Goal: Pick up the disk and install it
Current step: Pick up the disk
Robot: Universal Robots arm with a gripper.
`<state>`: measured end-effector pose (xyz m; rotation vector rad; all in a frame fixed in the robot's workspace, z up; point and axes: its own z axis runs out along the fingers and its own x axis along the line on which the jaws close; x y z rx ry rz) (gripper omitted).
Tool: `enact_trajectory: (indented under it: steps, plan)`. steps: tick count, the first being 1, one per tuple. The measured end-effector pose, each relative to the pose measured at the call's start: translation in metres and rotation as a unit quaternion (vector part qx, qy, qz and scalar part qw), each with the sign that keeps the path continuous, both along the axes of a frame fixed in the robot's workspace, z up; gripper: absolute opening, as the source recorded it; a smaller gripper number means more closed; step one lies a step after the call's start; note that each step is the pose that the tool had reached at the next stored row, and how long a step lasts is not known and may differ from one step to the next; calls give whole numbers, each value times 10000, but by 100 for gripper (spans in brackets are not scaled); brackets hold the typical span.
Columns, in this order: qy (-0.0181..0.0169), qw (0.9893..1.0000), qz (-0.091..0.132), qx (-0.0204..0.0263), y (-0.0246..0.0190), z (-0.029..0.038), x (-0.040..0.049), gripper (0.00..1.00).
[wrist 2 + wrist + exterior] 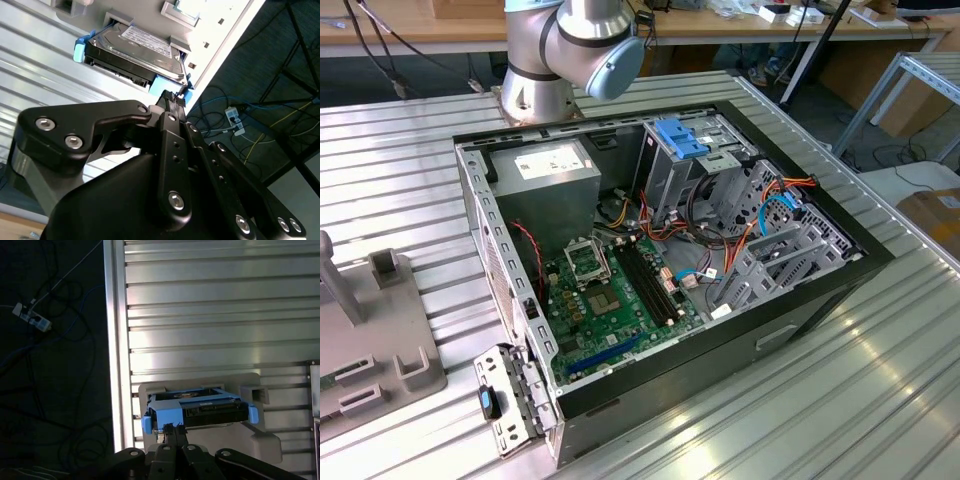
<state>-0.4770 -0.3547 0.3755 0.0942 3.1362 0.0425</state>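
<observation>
1. Exterior view: an open black computer case (820, 290), its green motherboard (610, 290) exposed, lies on a ribbed aluminium table (410, 170). The robot arm (570, 40) is cut off above.
2. Second wrist view: the disk (135, 47), a grey slab in a blue plastic frame, sits in a pale holder (215, 35). The gripper (171, 96) is drawn narrow at the frame.
3. First wrist view: the fingertips (178, 431) meet the frame's edge, and any pinch is hard to make out.

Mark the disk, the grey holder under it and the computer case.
disk (135, 50): second wrist view, metal top cover.
grey holder (252, 439): first wrist view, bare base.
computer case (700, 370): exterior view, black outer wall.
</observation>
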Motion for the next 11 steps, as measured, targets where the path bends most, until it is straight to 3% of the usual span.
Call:
enact_trajectory:
  steps: [4, 8, 9, 11]
  plan:
    - [0, 10000, 61, 0, 0, 0, 0, 11]
    - [0, 9994, 353, 0, 1, 0, 0, 11]
    - [0, 9984, 560, 0, 2, 0, 0, 11]
    - [0, 9972, 754, 0, 2, 0, 0, 11]
